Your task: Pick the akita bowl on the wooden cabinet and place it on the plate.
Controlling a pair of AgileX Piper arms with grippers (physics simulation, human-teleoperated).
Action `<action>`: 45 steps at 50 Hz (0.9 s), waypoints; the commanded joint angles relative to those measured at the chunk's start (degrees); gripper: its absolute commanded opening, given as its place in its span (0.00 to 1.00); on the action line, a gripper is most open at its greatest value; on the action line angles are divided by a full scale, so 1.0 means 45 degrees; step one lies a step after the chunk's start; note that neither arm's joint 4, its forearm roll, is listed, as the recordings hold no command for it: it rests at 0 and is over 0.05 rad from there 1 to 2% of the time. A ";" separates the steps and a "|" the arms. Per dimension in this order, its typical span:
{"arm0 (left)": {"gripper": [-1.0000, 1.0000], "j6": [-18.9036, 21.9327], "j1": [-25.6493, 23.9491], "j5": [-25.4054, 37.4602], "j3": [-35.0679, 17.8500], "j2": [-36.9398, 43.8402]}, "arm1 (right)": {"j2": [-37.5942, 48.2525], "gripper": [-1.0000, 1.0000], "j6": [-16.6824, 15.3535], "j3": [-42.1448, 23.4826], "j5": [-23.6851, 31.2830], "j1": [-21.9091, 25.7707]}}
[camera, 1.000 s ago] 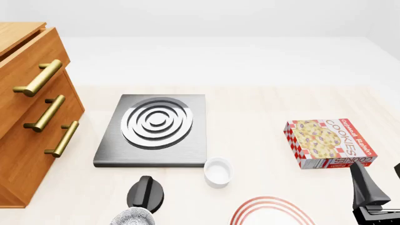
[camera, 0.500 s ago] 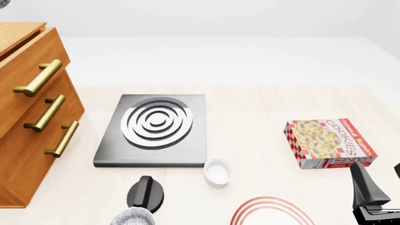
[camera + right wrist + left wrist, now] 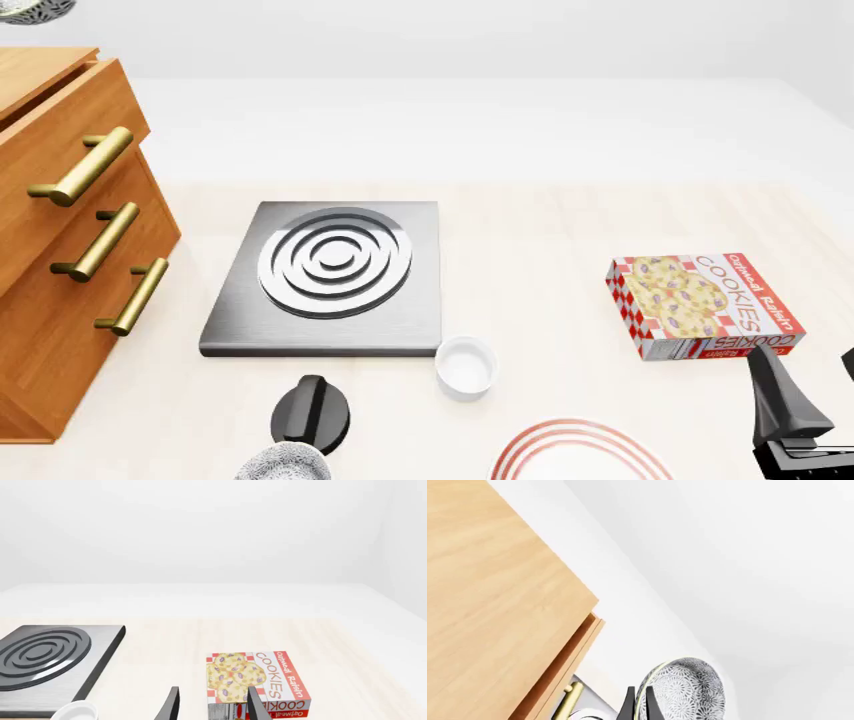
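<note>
Left gripper [image 3: 639, 705]: clamped on rim of speckled white akita bowl [image 3: 684, 690], beside orange-brown wooden cabinet [image 3: 494, 610], seen in wrist view | Right gripper [image 3: 212, 706]: jaws parted, empty, near cookie box [image 3: 257, 682] | Front view: second speckled bowl [image 3: 283, 464], red-ringed white plate [image 3: 581, 452] at near desk edge; one ramekin [image 3: 466, 366], one stove [image 3: 327, 275]

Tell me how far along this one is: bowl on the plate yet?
Not yet. Done: the left end effector grips the bowl by its rim, off the cabinet. In hand: the bowl hangs high above the cabinet's far corner. Left: move it over the plate, whose visible part is bare, lower it and release.
</note>
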 commanded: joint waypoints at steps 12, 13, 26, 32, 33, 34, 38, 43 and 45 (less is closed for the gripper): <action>0.00 0.0135 -0.1381 -0.0058 -0.0033 0.0011 | 0.0000 1.00 0.0000 0.0000 0.0000 0.0000; 0.00 0.0140 -0.1461 -0.0056 -0.0031 0.0019 | 0.0000 1.00 0.0000 0.0000 0.0000 0.0000; 0.00 0.0231 -0.2483 -0.0023 0.0011 0.0116 | 0.0000 1.00 0.0000 0.0000 0.0000 0.0000; 0.00 0.0237 -0.2816 0.0048 0.0114 0.0069 | 0.0000 1.00 0.0000 0.0000 0.0000 0.0000; 0.00 0.0237 -0.2816 0.0048 0.0114 0.0068 | 0.0000 1.00 0.0000 0.0000 0.0000 0.0000; 0.00 0.0255 -0.2944 0.0089 0.0128 -0.0001 | 0.0000 1.00 0.0000 0.0000 0.0000 0.0000; 0.00 0.0255 -0.3257 0.0056 0.0311 -0.0080 | 0.0000 1.00 0.0000 0.0000 0.0000 0.0000; 0.00 0.0316 -0.3556 0.0000 0.0492 -0.0029 | 0.0000 1.00 0.0000 0.0000 0.0000 0.0000; 0.00 0.0296 -0.3737 -0.0021 0.0529 -0.0044 | 0.0000 1.00 0.0000 0.0000 0.0000 0.0000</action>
